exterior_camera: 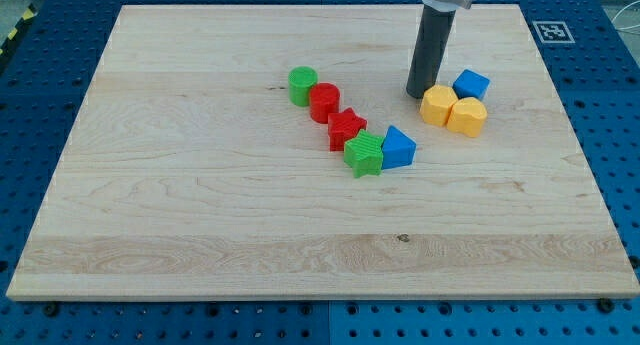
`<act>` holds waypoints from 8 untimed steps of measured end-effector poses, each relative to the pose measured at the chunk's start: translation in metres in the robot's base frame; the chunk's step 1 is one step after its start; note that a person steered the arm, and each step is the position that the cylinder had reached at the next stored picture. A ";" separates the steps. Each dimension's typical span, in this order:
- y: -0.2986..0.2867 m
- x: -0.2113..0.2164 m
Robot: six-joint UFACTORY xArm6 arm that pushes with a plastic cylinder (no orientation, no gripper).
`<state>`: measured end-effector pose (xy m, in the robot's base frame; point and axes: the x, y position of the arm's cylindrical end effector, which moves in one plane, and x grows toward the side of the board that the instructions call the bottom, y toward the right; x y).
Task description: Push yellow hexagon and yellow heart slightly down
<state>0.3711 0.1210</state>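
1. The yellow hexagon [437, 105] and yellow heart [467, 116] sit touching, side by side, toward the desk's [200, 235] top right corner, with a blue cube [471, 84] just behind them.
2. My tip [419, 95] rests just beside the hexagon's upper left side, seemingly touching it.
3. There are no fingers to release or clench; the rod only pushes.
4. I judge the push is at its start. Next, the tip should press toward the desk's bottom edge, gently, staying centred so that both yellow blocks travel together.
5. The row of green and red blocks ending in a blue one [398, 148] lies apart, nearer the middle.
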 end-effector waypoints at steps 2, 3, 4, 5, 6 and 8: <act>-0.007 -0.024; 0.000 -0.019; 0.003 -0.002; 0.003 0.024; 0.003 0.048; 0.001 0.065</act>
